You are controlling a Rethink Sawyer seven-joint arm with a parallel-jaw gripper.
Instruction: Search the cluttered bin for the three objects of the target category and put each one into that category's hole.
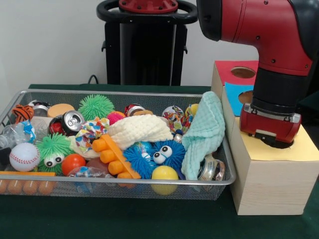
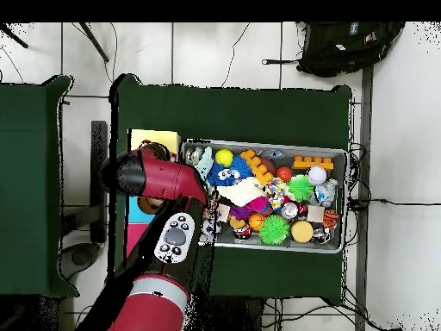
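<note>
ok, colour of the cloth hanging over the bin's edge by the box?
Pale mint green cloth, clearest in the front view.

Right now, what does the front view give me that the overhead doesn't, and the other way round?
Front only: the arm's end over the box's yellow section, end effector hidden. Overhead only: a backpack on the floor beyond the table. Both: the wire bin, blue fuzzy toy, baseball.
</note>
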